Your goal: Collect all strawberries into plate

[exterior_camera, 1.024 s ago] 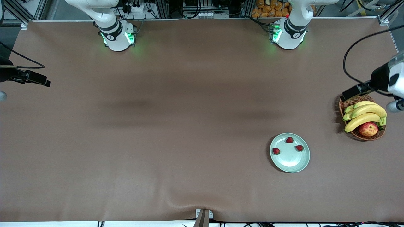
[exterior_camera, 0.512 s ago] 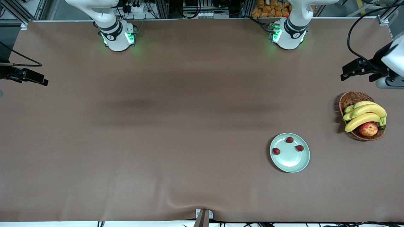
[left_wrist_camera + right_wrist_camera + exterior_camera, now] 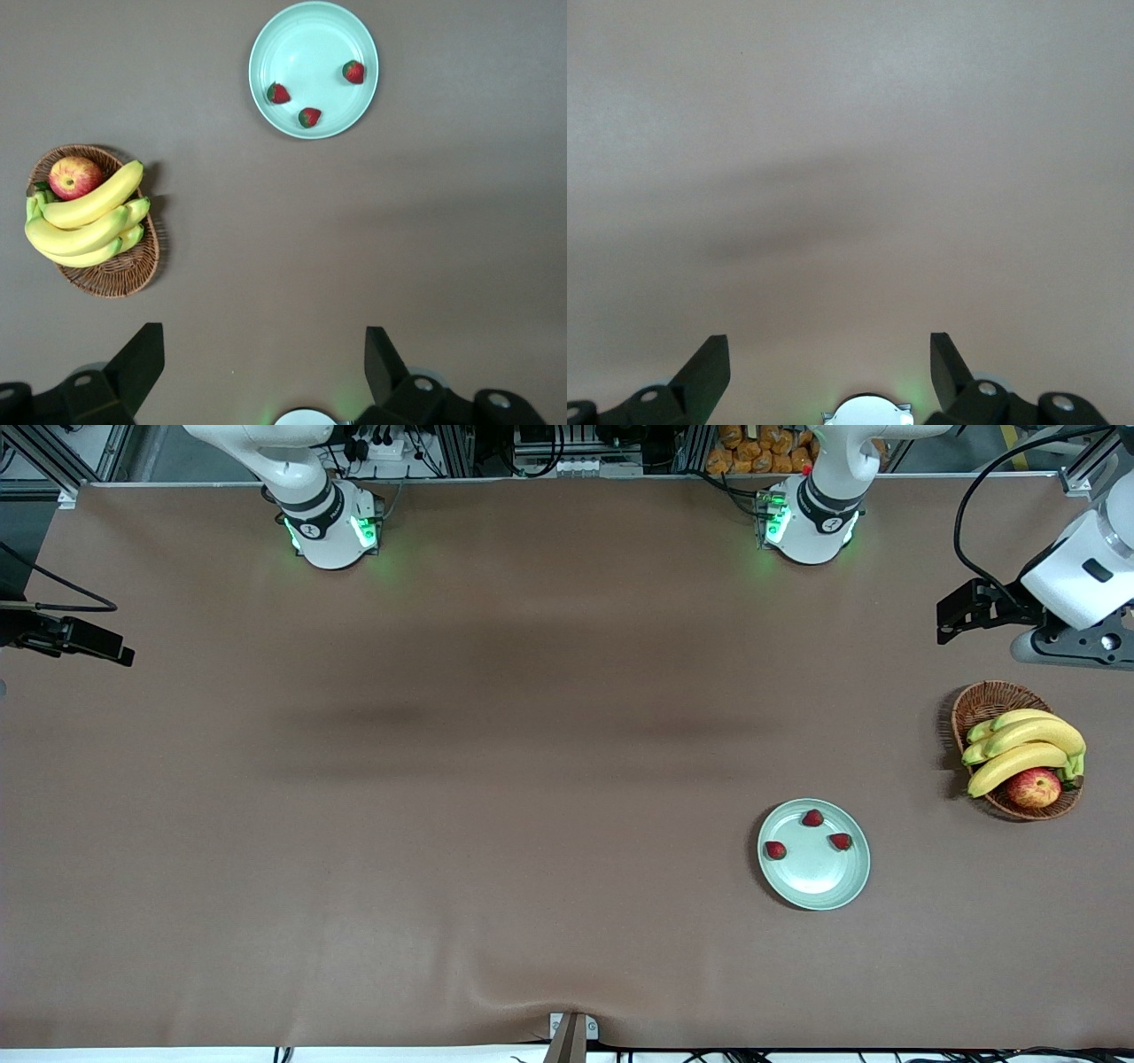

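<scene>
The plate (image 3: 814, 855) is taken as the landmark, and the scene is read from the right arm's end of the table toward the left arm's end. The right gripper (image 3: 830, 370) is held high over bare table, well apart from the plate at the right arm's end; its fingers are spread as wide as they go and nothing is held between them. The plate lies on the brown table (image 3: 496, 779) nearer to the front camera than either base, toward the left arm's end. One plate is counted, and three strawberries (image 3: 812, 817) are counted, all lying inside its rim: one nearest the bases, one (image 3: 775, 850) toward the right arm's side of the plate, and one (image 3: 840, 841) toward the basket's side. A single wicker basket (image 3: 985, 702) is set well apart from the plate, farther toward the left arm's end, holding one bunch of bananas (image 3: 1023, 748) and one apple (image 3: 1033, 787). The left gripper (image 3: 264, 368) is held above the table near that end, farther from the front camera than the basket, its fingers likewise fully spread and empty. No strawberry is seen anywhere off the plate, so the collecting is judged complete. Nothing further appears to be called for than both arms being kept clear of the plate.
</scene>
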Controlling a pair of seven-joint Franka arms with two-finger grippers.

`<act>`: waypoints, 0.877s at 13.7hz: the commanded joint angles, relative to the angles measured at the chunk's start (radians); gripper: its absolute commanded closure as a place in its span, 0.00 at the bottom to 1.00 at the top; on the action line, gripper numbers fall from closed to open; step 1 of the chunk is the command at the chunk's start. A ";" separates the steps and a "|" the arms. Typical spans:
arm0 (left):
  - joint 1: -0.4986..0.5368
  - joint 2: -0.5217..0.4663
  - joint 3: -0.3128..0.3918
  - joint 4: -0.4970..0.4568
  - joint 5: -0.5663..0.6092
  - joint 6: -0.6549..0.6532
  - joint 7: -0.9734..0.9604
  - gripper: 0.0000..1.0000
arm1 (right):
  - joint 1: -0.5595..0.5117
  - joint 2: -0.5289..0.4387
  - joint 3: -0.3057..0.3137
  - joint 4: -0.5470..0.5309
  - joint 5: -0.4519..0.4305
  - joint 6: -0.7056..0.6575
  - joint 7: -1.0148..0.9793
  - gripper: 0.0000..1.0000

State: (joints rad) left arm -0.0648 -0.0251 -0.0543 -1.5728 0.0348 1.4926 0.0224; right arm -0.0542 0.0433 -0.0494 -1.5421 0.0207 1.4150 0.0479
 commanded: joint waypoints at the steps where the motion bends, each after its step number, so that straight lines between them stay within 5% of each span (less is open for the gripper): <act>1: 0.003 -0.039 -0.007 -0.019 -0.001 0.055 -0.007 0.00 | -0.006 0.006 0.003 0.007 -0.001 -0.004 0.013 0.00; 12: 0.013 -0.033 -0.001 -0.026 -0.052 0.054 -0.010 0.00 | -0.015 0.006 0.003 0.008 -0.002 -0.010 0.069 0.00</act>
State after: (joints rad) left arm -0.0632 -0.0421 -0.0538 -1.5804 0.0012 1.5384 0.0033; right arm -0.0600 0.0490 -0.0519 -1.5421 0.0207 1.4152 0.0936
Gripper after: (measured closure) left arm 0.000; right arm 0.000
